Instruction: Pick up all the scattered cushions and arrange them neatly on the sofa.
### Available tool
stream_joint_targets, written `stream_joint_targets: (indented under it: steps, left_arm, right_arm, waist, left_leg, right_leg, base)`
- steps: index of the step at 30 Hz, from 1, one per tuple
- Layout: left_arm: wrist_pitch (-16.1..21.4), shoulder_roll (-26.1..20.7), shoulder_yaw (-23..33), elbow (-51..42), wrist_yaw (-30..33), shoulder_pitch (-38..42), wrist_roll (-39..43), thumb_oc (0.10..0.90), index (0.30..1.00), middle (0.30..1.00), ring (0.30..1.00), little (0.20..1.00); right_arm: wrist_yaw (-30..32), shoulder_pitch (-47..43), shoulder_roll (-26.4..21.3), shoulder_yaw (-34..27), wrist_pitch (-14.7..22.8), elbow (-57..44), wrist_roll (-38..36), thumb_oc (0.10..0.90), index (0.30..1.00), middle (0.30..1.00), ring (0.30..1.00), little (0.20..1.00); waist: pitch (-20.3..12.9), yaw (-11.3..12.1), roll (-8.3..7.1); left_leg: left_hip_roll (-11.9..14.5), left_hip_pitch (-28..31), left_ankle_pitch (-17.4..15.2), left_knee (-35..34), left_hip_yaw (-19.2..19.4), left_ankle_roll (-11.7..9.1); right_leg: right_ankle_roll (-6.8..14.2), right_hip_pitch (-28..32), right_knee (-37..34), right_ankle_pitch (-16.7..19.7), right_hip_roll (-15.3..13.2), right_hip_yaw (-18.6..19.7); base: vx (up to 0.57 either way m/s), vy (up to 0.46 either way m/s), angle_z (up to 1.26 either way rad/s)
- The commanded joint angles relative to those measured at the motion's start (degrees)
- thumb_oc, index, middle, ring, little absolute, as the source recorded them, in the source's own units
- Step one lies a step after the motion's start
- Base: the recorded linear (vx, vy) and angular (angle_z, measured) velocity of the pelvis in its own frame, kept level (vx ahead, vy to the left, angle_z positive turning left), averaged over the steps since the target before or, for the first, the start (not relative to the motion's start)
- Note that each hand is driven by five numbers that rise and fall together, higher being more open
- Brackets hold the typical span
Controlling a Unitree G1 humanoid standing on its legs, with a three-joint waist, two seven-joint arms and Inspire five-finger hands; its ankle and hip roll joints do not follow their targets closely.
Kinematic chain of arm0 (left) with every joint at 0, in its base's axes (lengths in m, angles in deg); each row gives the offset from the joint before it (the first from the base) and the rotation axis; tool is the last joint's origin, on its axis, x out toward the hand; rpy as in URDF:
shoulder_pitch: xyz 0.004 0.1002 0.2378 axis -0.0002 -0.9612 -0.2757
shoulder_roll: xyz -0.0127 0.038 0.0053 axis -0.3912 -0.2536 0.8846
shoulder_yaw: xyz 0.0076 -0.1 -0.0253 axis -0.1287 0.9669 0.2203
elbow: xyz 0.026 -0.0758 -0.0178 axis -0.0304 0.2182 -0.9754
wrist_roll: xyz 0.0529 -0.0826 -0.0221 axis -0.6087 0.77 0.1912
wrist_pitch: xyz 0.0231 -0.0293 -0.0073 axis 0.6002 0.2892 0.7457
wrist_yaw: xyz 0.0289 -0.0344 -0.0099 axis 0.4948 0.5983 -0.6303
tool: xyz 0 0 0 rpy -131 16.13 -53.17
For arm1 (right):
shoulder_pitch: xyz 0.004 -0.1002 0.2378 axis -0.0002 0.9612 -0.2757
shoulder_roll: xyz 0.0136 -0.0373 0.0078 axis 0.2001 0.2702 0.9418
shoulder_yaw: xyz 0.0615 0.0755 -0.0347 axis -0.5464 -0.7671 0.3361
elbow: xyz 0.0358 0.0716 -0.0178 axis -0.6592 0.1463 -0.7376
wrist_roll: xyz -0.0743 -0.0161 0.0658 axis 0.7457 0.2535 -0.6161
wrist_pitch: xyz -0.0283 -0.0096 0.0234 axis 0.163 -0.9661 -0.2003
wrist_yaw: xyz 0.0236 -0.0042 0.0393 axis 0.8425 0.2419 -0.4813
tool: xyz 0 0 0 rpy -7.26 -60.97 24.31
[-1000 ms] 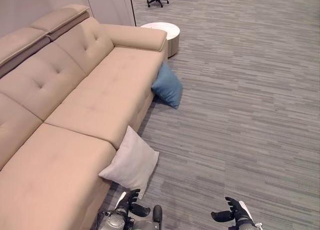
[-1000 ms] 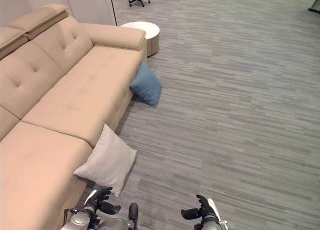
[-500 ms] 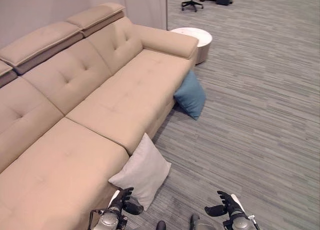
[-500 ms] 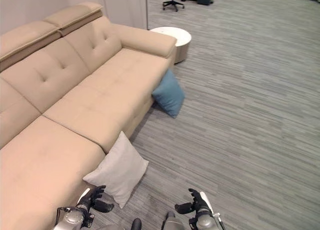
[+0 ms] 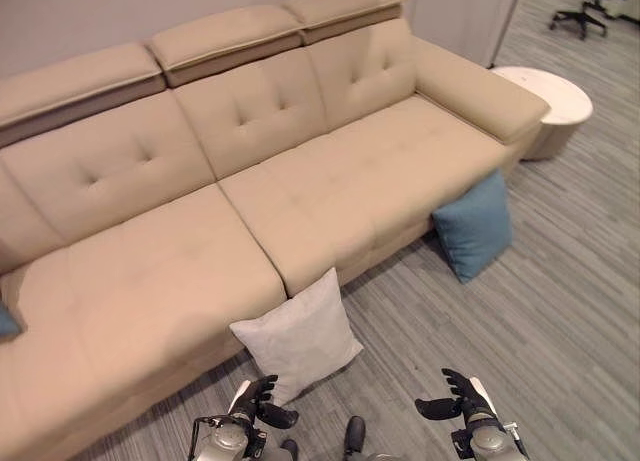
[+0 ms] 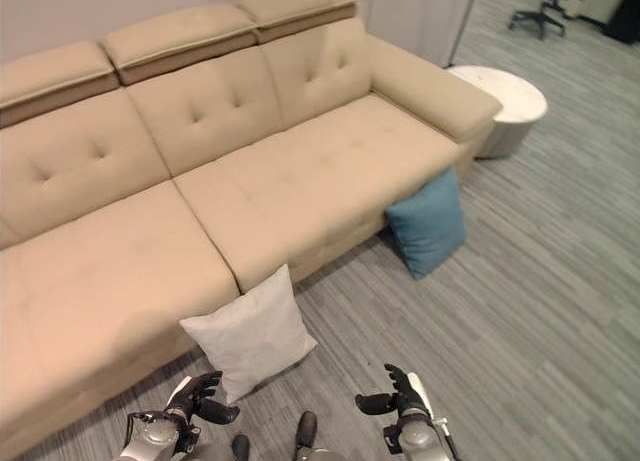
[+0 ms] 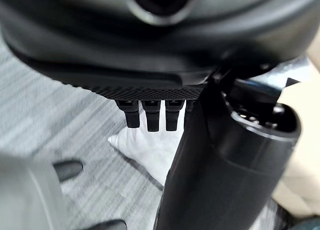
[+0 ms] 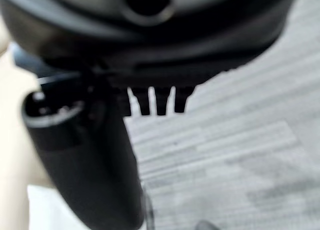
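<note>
Two cushions lean against the front of the beige sofa [image 5: 300, 191] with their lower edges on the grey carpet floor [image 5: 560, 311]: a white cushion [image 5: 297, 334] at the seam between two seats, and a blue cushion [image 5: 473, 226] further along, below the armrest end. At the sofa's far opposite end, the left eye view catches a sliver of something blue [image 5: 6, 322] on the seat, which the right eye view cuts off. Beyond the armrest stands a round white side table [image 5: 545, 96], and past that an office chair [image 6: 540, 3]. Both hands hover over the floor in front of the sofa, holding nothing: the left hand [image 5: 262, 403] just beside the white cushion's lower corner, the right hand [image 5: 455, 399] well apart from either cushion, fingers loosely spread and relaxed. From the left wrist view, the white cushion appears past the straight fingers [image 7: 150, 117].
</note>
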Motion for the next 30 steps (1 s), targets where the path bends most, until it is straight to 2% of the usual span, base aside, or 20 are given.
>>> stream_joint_targets:
  steps: [1,2,4,6,10,12,14,16,18,21,22,25,30]
  left_arm:
    - [2.1,-0.5,0.2,-1.5,0.9,1.7,-1.8,0.800,0.900,0.900,0.900,0.900]
    - [2.0,-0.5,0.4,-1.4,0.7,1.7,-2.0,0.800,0.900,0.900,0.900,0.900]
    - [1.8,-0.5,0.8,-0.6,0.7,1.2,-2.2,0.800,0.900,0.900,0.900,0.900]
    - [1.7,-0.8,1.4,0.4,0.8,0.6,-2.1,0.800,0.900,0.900,0.900,0.900]
    - [1.9,-1.7,3.0,0.2,1.0,-0.3,-1.4,0.800,0.900,0.900,0.900,0.900]
    - [2.0,-2.3,3.5,0.1,1.3,-0.3,-0.8,0.800,0.900,0.900,0.900,0.900]
    - [2.2,-2.6,3.8,0.1,1.4,-0.2,-0.5,0.800,0.900,0.900,0.900,0.900]
    - [2.4,-2.6,3.9,0.3,1.6,-0.2,-0.4,0.800,0.900,0.900,0.900,0.900]
    - [2.6,-2.6,4.1,0.5,1.9,0.0,-0.2,0.800,0.900,0.900,0.900,0.900]
    - [2.9,-2.6,4.0,1.2,2.2,0.3,-0.5,0.800,0.900,0.900,0.900,0.900]
    - [3.0,-2.6,4.0,1.4,2.3,0.4,-0.6,0.800,0.900,0.900,0.900,0.900]
    - [3.1,-2.6,4.0,2.1,2.5,0.5,-0.7,0.800,0.900,0.900,0.900,0.900]
    - [3.2,-1.7,3.5,2.2,2.2,1.0,0.2,0.800,0.900,0.900,0.900,0.900]
  right_arm:
    - [1.3,0.6,-2.2,-1.8,2.4,-3.7,-2.0,0.800,0.900,0.900,0.900,0.900]
    - [1.3,0.7,-2.0,-2.0,2.4,-3.6,-2.1,0.800,0.900,0.900,0.900,0.900]
    - [0.9,0.6,-1.4,-1.7,2.3,-3.1,-1.8,0.800,0.900,0.900,0.900,0.900]
    - [0.4,0.4,-0.5,-1.0,2.1,-1.9,-1.4,0.800,0.900,0.900,0.900,0.900]
    - [-0.3,-0.4,-0.1,-0.2,2.2,-1.7,-0.4,0.800,0.900,0.900,0.900,0.900]
    - [-0.3,-1.0,0.3,0.0,2.4,-1.3,-0.6,0.800,0.900,0.900,0.900,0.900]
    - [-0.5,-1.3,0.6,0.0,2.4,-0.7,-0.8,0.800,0.900,0.900,0.900,0.900]
    - [-0.3,-1.5,0.6,0.1,2.5,-0.7,-0.7,0.800,0.900,0.900,0.900,0.900]
    - [-0.3,-1.7,0.5,0.5,2.5,-0.3,-0.3,0.800,0.900,0.900,0.900,0.900]
    - [-0.3,-1.6,0.2,0.5,2.3,-0.5,-0.2,0.800,0.900,0.900,0.900,0.900]
    - [-0.3,-1.5,0.1,0.5,2.3,-0.3,-0.1,0.800,0.900,0.900,0.900,0.900]
    - [-0.3,-1.5,0.0,0.4,2.4,0.1,-0.1,0.800,0.900,0.900,0.900,0.900]
    - [0.3,-1.9,-1.1,-0.4,3.4,-1.7,-1.4,0.800,0.900,0.900,0.900,0.900]
  waist:
    - [-1.3,-1.2,1.07]
    - [-1.7,-1.3,1.09]
    - [-2.0,-1.0,1.35]
    - [-2.3,-0.3,0.78]
    - [-2.1,1.6,1.23]
    - [-1.3,1.6,1.51]
    - [-1.0,1.2,1.85]
    - [-1.0,1.0,2.09]
    - [-1.0,0.7,2.30]
    - [-0.5,-0.4,1.89]
    - [-0.4,-0.5,1.80]
    - [-0.8,-0.4,1.41]
    - [-1.0,-0.6,1.04]
  left_leg:
    - [-0.1,-2.7,-1.4,-0.6,6.2,1.2]
    - [-0.2,-2.5,-1.2,-1.5,7.5,1.2]
    - [-1.0,-0.9,-1.6,-3.8,6.0,1.8]
    - [-1.4,-0.1,-1.7,-4.6,4.5,2.1]
    - [-2.2,1.4,-2.5,-6.3,3.2,3.6]
    - [-2.4,1.9,-2.4,-6.1,1.6,4.2]
    - [-2.5,2.5,-2.7,-6.2,-0.4,4.5]
    - [-2.6,2.9,-2.6,-6.6,-1.5,4.4]
    - [-2.5,4.5,-2.6,-7.9,-3.8,4.0]
    - [-2.9,6.1,-2.4,-8.7,-7.4,3.4]
    - [-2.9,6.3,-2.5,-8.7,-8.3,3.1]
    - [-2.7,6.5,-2.7,-8.9,-8.9,2.5]
    - [-0.1,3.2,-2.0,-5.7,-8.6,-1.1]
  right_leg:
    - [8.4,2.1,2.9,-4.2,-4.2,1.6]
    - [8.4,2.2,2.7,-4.3,-4.1,0.5]
    - [8.7,3.3,2.9,-5.1,-3.8,-0.5]
    - [8.9,3.8,4.2,-5.7,-4.2,-0.9]
    - [10.1,2.3,11.5,-7.1,-6.0,-1.2]
    - [10.9,-0.7,18.2,-6.0,-6.6,0.7]
    - [11.4,-3.2,20.8,-5.4,-6.2,4.0]
    - [10.9,-4.3,20.4,-5.4,-5.6,5.4]
    - [10.5,-5.9,16.4,-4.8,-5.2,7.7]
    - [11.0,-7.8,13.4,-3.5,-3.4,12.3]
    - [11.2,-7.6,13.0,-3.3,-3.4,12.7]
    - [11.1,-5.8,10.3,-2.7,-4.2,11.4]
    - [9.0,-1.9,6.2,-4.2,-3.4,7.7]
  base:
    - [0.02,-0.001,1.19]
    - [0.08,0.020,0.86]
    - [0.16,0.058,0.40]
    - [0.17,0.086,0.18]
    - [0.09,0.124,0.06]
    - [0.07,0.085,-0.05]
    - [0.09,0.019,0.26]
    - [0.08,-0.014,0.63]
    - [0.17,-0.086,0.50]
    - [0.19,-0.134,0.35]
    - [0.13,-0.186,0.57]
    - [0.10,-0.182,0.72]
    - [0.07,-0.241,0.33]
